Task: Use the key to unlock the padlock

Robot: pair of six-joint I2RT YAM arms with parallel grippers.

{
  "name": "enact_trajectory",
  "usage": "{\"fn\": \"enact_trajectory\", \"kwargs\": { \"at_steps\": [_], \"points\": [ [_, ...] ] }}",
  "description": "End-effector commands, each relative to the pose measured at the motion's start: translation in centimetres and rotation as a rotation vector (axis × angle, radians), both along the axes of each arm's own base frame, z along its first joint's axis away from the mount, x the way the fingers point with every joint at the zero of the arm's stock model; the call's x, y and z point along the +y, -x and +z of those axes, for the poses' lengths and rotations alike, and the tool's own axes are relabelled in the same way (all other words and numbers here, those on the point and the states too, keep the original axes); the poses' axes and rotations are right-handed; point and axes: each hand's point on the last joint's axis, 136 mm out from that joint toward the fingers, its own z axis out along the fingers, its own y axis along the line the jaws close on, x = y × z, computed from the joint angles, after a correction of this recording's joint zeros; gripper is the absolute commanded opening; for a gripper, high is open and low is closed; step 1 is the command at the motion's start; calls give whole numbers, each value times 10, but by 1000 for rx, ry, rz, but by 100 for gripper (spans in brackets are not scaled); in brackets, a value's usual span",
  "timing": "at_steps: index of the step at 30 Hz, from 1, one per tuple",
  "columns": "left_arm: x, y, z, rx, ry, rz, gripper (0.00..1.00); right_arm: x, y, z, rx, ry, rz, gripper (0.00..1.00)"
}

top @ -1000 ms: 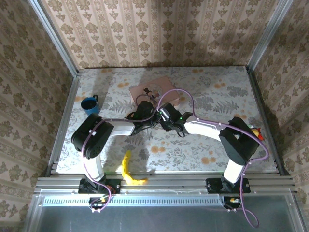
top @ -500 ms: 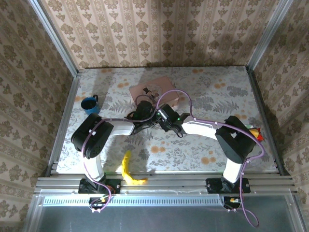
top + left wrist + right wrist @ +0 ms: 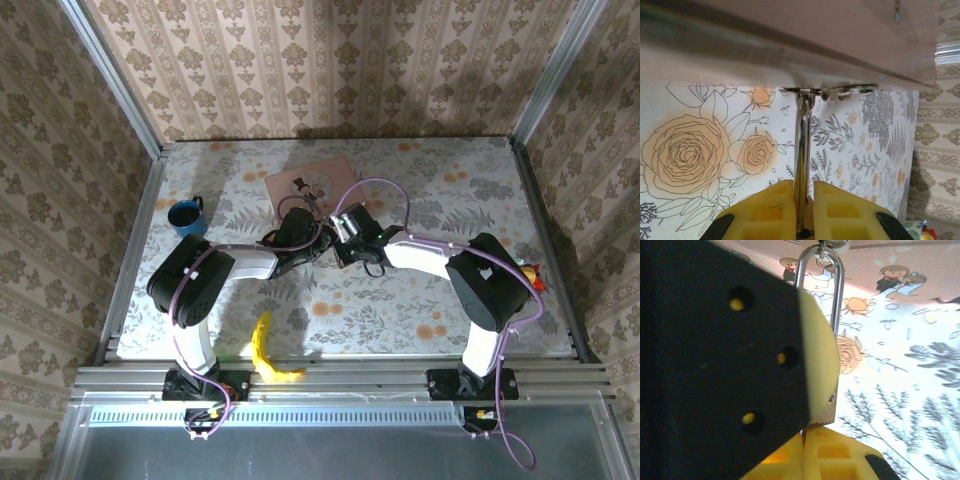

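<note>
Showing the key-insertion stage at mid-bench (image 3: pixel 420 300), near the pink box (image 3: pixel 310 180): left gripper (image 3: pixel 801 200) fingers clamped on the padlock (image 3: pixel 801 145), right gripper (image 3: pixel 805 455) fingers closed on the key (image 3: pixel 803 437) at its underside. Shackle apparently unreleased; turning judged outstanding.

Both arms reach inward, left claw (image 3: pixel 801 200) and right claw (image 3: pixel 803 450) clamped close together.

White links and black joints are being shown on left arm (image 3: pixel 240 262) and right arm (image 3: pixel 430 255), purple cables (image 3: pixel 385 190) being looped behind each pincer. Yellow hollowed fingers are being shown on left pincer (image 3: pixel 801 192) and right pincer (image 3: pixel 805 450); black three-holed plate (image 3: pixel 730 365) is backing the left pad.
</note>
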Motion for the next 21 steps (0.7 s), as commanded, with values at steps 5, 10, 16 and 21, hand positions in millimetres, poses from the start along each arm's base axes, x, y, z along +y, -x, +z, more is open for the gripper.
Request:
{"fn": "enact_trajectory", "kwargs": {
  "at_steps": [5,10,16,21],
  "points": [
    [-15,18,6,45,63,-73,7,-12,-21,-4,166,-372,-106,0],
    [-15,18,7,40,71,-71,26,-17,-26,-2,196,-458,-124,0],
    [-13,18,10,32,67,-65,45,-24,-28,-5,189,-430,-147,0],
    [-4,19,16,13,43,-53,62,-29,-30,-7,178,-394,-161,0]
  ]
}}
